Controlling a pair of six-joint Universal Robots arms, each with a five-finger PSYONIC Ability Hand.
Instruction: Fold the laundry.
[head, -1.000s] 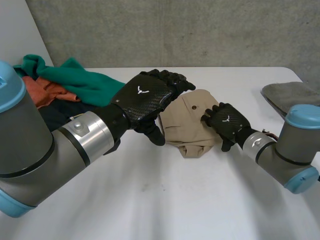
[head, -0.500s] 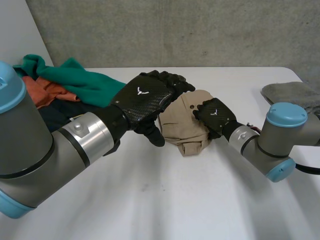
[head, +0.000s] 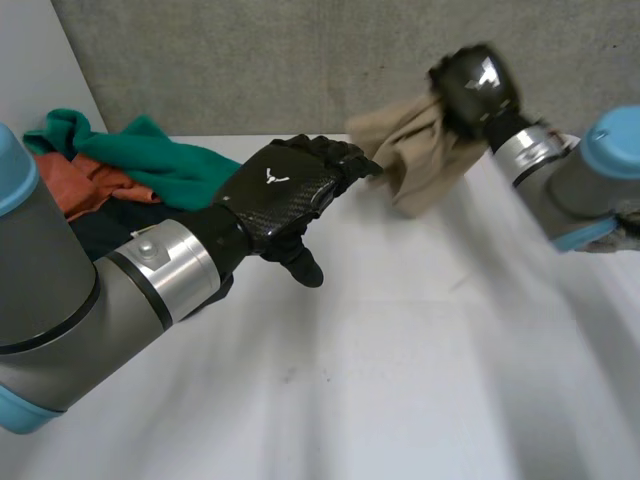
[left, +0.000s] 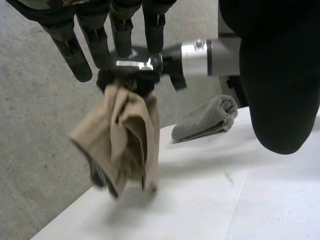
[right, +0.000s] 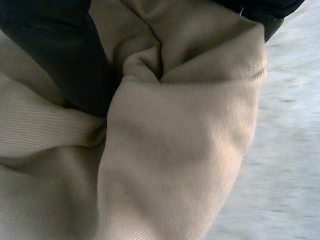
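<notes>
A tan garment (head: 415, 150) hangs bunched in the air above the far part of the white table (head: 400, 380). My right hand (head: 475, 85) is shut on its top, fingers curled into the cloth (right: 165, 135). In the left wrist view the same garment (left: 125, 145) dangles from that hand (left: 127, 80), clear of the table. My left hand (head: 290, 190) hovers open over the table's middle, its fingers (left: 100, 35) straight and pointing toward the garment without touching it.
A heap of laundry lies at the table's far left: a green piece (head: 150, 155), an orange piece (head: 85, 185) and dark cloth beneath. A folded grey cloth (left: 207, 117) rests at the far right edge. A grey concrete wall (head: 250, 60) stands behind the table.
My right hand closed on the tan garment where it lay on the table and lifted it up and away. The left hand stayed almost still.
</notes>
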